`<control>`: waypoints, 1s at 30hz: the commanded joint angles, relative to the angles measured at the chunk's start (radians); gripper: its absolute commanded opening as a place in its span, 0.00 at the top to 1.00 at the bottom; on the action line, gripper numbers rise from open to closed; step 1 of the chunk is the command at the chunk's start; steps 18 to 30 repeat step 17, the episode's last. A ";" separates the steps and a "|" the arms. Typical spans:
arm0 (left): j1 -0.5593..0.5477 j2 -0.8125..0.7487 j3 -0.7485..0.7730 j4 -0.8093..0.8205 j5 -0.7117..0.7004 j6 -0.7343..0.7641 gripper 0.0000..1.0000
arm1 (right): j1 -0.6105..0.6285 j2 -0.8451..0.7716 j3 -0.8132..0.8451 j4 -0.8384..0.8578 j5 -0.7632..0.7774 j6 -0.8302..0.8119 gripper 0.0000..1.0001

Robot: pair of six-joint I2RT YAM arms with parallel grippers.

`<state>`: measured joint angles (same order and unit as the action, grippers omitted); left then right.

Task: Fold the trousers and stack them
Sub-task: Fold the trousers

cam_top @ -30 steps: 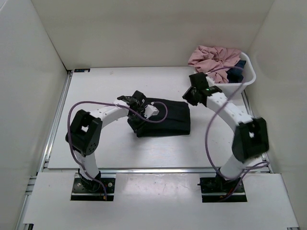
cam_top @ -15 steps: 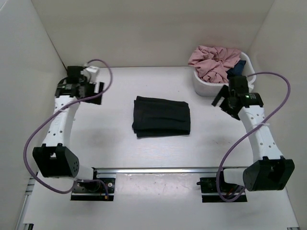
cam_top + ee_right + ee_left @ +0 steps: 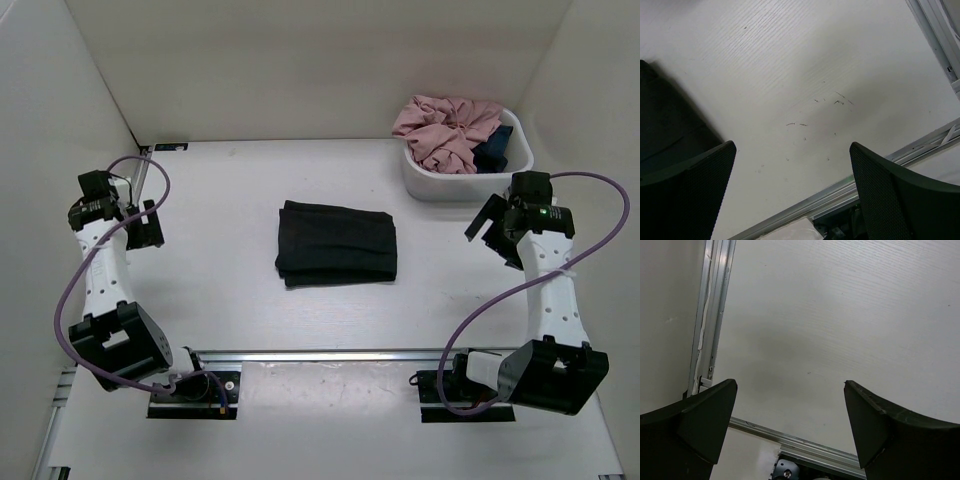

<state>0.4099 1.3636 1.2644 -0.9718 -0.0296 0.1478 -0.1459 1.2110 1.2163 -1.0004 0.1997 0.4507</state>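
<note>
A: Where are the trousers [image 3: 337,243]?

B: In the middle of the white table [image 3: 220,300], folded into a flat black rectangle, longer left to right than near to far. Nothing lies on them and nothing touches them.

A: And the left gripper [image 3: 790,385]?

B: Out at the left edge of the table, close to the side wall and well apart from the trousers. Its fingers [image 3: 700,425] are spread wide, and the wrist view shows only bare tabletop between them.

A: The right gripper [image 3: 792,146]?

B: On the right side, just nearer than the white bin [image 3: 425,185]. Its jaws are spread wide too, with nothing between them but scuffed table. A dark patch sits at the left edge of its wrist view; it looks like the edge of the folded cloth, but I cannot tell for sure.

A: What is in the bin?

B: A crumpled pink garment [image 3: 445,125] fills most of it, and a small dark blue cloth [image 3: 495,148] is tucked against its right side. The bin stands at the far right corner.
</note>
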 commanded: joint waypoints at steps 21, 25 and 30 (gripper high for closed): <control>0.018 -0.050 0.006 -0.007 0.066 -0.005 0.00 | -0.004 -0.059 0.011 0.039 -0.031 -0.040 0.01; 0.018 -0.050 0.006 -0.007 0.066 -0.005 0.00 | -0.004 -0.059 0.011 0.039 -0.031 -0.040 0.01; 0.018 -0.050 0.006 -0.007 0.066 -0.005 0.00 | -0.004 -0.059 0.011 0.039 -0.031 -0.040 0.01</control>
